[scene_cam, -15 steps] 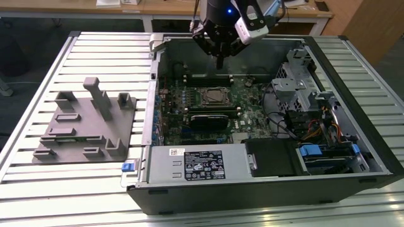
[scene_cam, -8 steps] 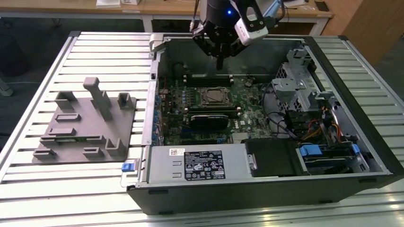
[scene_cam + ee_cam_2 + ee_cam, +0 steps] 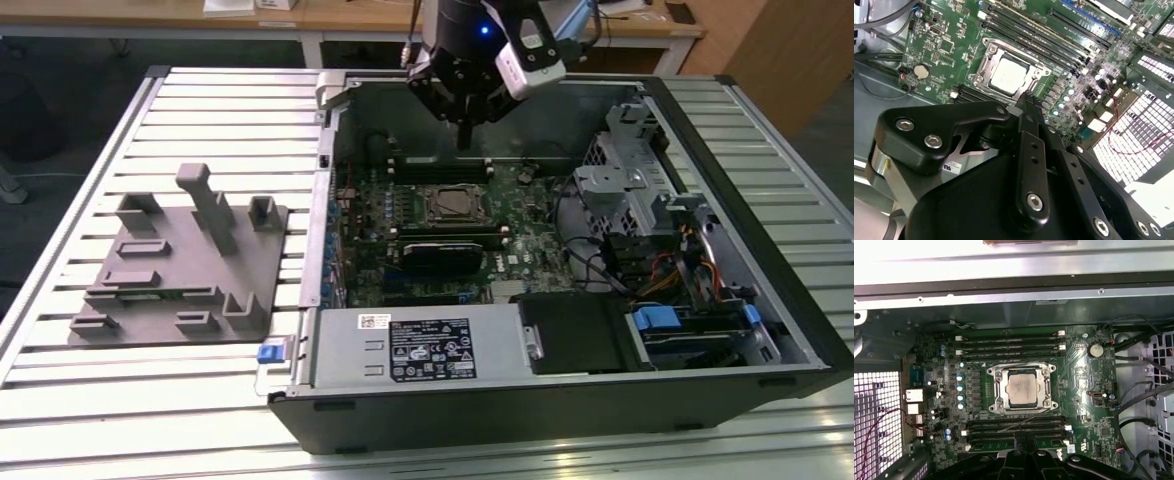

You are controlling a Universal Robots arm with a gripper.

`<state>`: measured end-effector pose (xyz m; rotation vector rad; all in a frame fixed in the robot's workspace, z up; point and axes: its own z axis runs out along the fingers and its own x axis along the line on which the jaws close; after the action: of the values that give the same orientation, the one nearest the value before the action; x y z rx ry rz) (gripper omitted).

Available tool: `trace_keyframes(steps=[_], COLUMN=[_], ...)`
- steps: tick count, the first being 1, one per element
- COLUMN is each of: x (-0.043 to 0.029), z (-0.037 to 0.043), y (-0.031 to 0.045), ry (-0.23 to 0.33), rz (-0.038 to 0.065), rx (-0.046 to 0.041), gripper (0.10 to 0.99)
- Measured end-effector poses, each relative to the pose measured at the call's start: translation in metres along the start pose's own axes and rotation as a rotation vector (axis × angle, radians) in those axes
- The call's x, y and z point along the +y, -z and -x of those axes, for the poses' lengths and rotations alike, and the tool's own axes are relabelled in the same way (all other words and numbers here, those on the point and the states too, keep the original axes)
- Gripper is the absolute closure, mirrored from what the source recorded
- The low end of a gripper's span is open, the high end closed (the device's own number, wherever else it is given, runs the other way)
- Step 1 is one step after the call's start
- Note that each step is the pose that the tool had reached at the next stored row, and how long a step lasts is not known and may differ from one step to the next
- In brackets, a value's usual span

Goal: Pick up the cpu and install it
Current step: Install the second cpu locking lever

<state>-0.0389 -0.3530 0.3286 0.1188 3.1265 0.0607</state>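
In both wrist views the black metal gripper (image 3: pixel 1029 107) fills the foreground, its two slim fingers (image 3: pixel 1024 442) pressed together with nothing between them, their bolted linkage arms glossy and rounded. Just past the fingertips lies the green printed motherboard (image 3: pixel 1079 390), densely studded with small components and silver-topped capacitors. At its centre sits the cpu (image 3: pixel 1022 390), a small flat square chip with a matte silvery-white metal top, lying level inside the silvery steel socket frame (image 3: pixel 999 390) that surrounds it on all sides; the gripper is above it and apart from it, not touching. Long dark memory slots (image 3: pixel 1009 345) run in parallel rows on both sides of the socket, and a round silver coin battery (image 3: pixel 1095 350) sits near a board corner. In the second wrist view the same chip (image 3: pixel 1010 75) shows beyond the closed fingertips. In the exterior view the arm hangs straight down from above, the gripper (image 3: pixel 465 135) pointing downward over the far part of the open black metal computer case (image 3: pixel 561 410), which lies on its side. Inside it, a grey power supply box with a white label (image 3: pixel 420 345) sits near the front edge, and bundled coloured cables (image 3: pixel 674 275) lie toward the exterior view's right. The case rests on a ribbed aluminium slatted table (image 3: pixel 134 400). On the exterior view's left, well apart from the case, lies a grey plastic fixture plate with upright blocks (image 3: pixel 180 260). Farthest back stand pale wooden desks (image 3: pixel 334 15).
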Motion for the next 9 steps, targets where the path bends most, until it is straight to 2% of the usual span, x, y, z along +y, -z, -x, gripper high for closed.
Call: trace_keyframes(steps=[9], x=[-0.0010], z=[0.0002], y=[-0.0041], ry=[0.000], rz=[0.000], rx=[0.0000], gripper=[0.980])
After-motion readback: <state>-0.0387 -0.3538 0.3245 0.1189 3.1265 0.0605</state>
